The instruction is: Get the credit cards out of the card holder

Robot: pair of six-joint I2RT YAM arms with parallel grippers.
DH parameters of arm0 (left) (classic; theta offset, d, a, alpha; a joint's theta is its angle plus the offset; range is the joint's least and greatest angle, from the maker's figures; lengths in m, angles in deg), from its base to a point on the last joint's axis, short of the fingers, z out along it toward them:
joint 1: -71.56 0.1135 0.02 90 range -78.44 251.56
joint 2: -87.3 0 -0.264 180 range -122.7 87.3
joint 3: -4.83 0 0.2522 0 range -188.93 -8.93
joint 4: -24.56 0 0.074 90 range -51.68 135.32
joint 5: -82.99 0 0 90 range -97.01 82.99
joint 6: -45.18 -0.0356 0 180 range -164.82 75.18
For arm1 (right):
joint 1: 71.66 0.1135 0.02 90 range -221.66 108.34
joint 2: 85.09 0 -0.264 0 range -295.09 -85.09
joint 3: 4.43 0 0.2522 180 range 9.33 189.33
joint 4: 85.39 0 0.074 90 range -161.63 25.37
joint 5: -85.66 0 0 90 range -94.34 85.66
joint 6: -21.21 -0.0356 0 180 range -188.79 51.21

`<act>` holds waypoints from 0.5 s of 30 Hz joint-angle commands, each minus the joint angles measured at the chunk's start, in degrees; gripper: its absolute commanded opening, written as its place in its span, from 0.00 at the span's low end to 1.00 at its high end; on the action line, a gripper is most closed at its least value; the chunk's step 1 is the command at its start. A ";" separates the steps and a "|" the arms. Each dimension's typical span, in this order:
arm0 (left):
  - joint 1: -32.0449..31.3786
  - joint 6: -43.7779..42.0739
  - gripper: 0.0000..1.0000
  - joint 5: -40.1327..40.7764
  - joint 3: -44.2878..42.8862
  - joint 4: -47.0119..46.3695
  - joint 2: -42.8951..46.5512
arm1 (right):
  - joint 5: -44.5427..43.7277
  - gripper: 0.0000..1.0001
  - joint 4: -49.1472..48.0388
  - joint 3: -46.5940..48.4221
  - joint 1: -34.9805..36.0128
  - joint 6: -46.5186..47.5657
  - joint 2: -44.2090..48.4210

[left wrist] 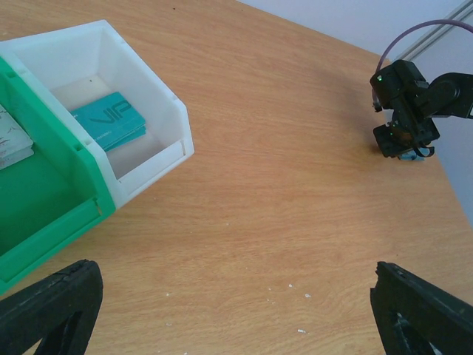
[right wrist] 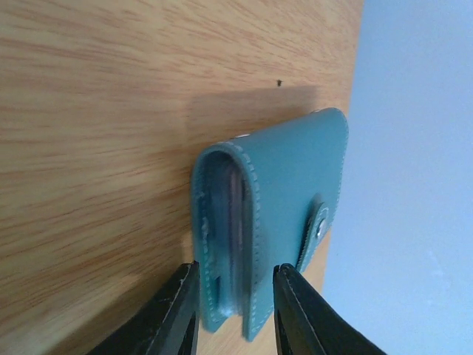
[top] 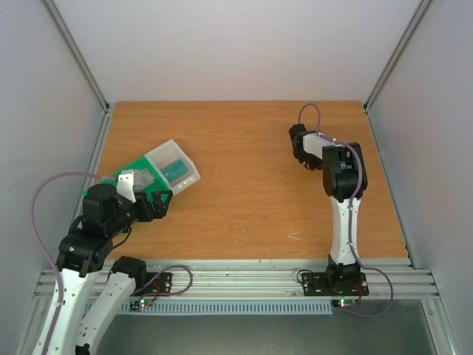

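Note:
The slate-blue card holder [right wrist: 295, 177] stands on its edge on the wooden table at the far right, folded, its tab clasp snapped. Thin edges of the credit cards [right wrist: 238, 222] show dimly between its two leaves. My right gripper [right wrist: 233, 277] has one finger on each side of the holder's near end, closing on the leaves. In the top view the right gripper [top: 301, 151] points down and hides the holder. My left gripper [left wrist: 236, 285] hovers wide open over bare wood at the near left, holding nothing.
A green tray [left wrist: 44, 200] with a clear-white box [left wrist: 159, 89] sits at the left. Teal cards [left wrist: 111, 122] lie in the box. A whitish pad [left wrist: 11, 140] lies in the tray. The table's right edge runs just beyond the holder.

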 commanded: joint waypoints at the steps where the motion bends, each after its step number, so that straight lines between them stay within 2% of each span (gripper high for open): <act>1: -0.44 -0.77 0.99 0.80 0.20 -2.45 -0.03 | -2.74 0.29 -1.65 1.61 -1.65 1.76 -1.37; 6: -0.66 -0.95 0.99 1.40 0.39 -2.77 -0.07 | -2.49 0.24 -2.05 1.61 -1.89 2.06 -2.28; 15: -0.75 -0.95 0.99 1.87 0.48 -2.66 0.12 | -3.09 0.07 -1.58 1.79 -1.89 2.25 -2.31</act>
